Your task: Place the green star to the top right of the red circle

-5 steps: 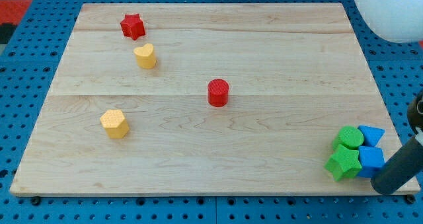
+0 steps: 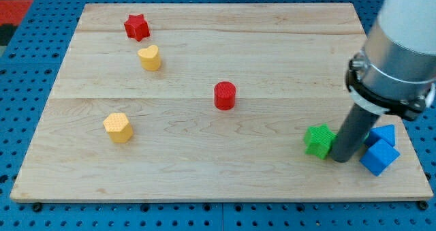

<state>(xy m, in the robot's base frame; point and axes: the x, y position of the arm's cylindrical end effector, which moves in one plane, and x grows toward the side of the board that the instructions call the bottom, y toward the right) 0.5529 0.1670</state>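
Observation:
The green star (image 2: 318, 140) lies near the board's lower right, well to the lower right of the red circle (image 2: 225, 95), which stands near the board's middle. My tip (image 2: 340, 157) rests on the board right against the green star's right side. The arm's grey body rises above it toward the view's top right. A blue cube (image 2: 379, 157) and a blue triangle (image 2: 384, 133) sit just to the right of the rod. A green block that stood there before is hidden behind the rod.
A red star (image 2: 136, 27) and a yellow heart (image 2: 149, 57) lie at the upper left. A yellow hexagon (image 2: 118, 127) lies at the lower left. The wooden board (image 2: 218, 183) rests on a blue pegboard table.
The arm swung in from the right edge. My tip moved left and pushed the green star left, away from the blue blocks. The blue cube turned and shifted slightly.

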